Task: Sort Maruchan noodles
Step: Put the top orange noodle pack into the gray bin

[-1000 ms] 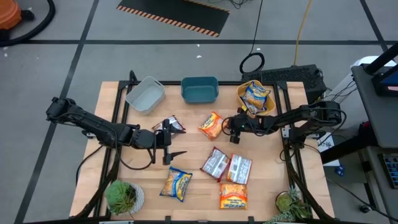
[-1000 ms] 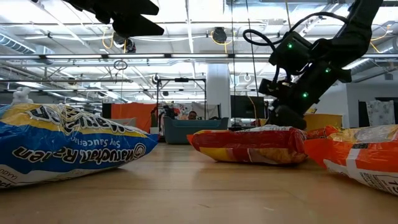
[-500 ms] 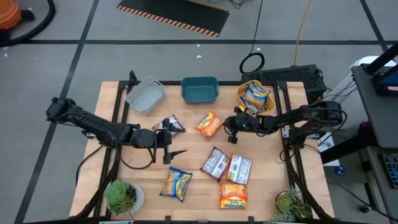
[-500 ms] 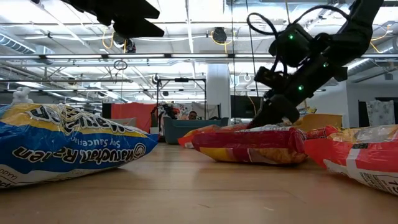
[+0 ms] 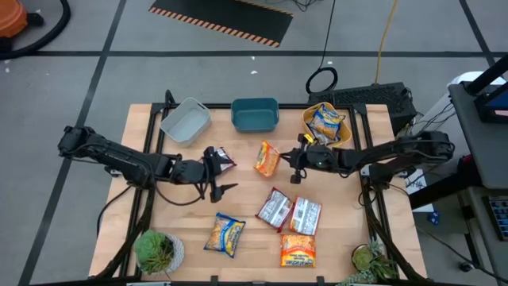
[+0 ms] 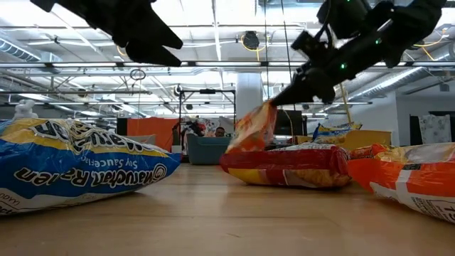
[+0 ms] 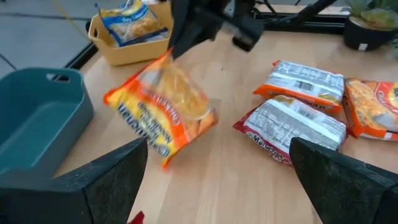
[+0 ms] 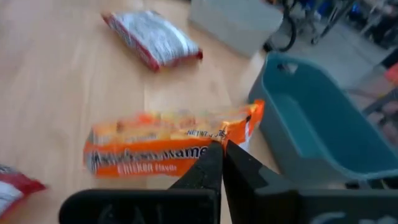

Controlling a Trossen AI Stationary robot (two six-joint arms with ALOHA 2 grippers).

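Right now the right claw (image 5: pixel 287 159) has its fingers pressed together on the crimped end seam of an orange noodle packet (image 5: pixel 267 158), which hangs clear of the table (image 5: pixel 246 238) near the middle, just in front of the teal tub (image 5: pixel 255 114); the low view shows the packet dangling at a tilt from that one edge. It looks light and crackly, with a brittle noodle block inside slick film, so a pinch on the flat seam seems the sensible hold, though a thin, slippery seam could slide out if the arm swings fast. The left claw (image 5: pixel 221 179) hovers spread wide and empty over the table's left half, just beside a silver-and-red packet (image 5: pixel 220 158). Farther out, two more silver-and-red packets (image 5: pixel 275 210) lie side by side toward the front, with another orange one (image 5: pixel 297 249) in front of them and a yellow-and-blue packet (image 5: pixel 226 235) to their left. The yellow tub (image 5: pixel 309 115) at the back right already holds a yellow-and-blue packet (image 5: pixel 328 123); the grey tub (image 5: pixel 185 121) sits back left.
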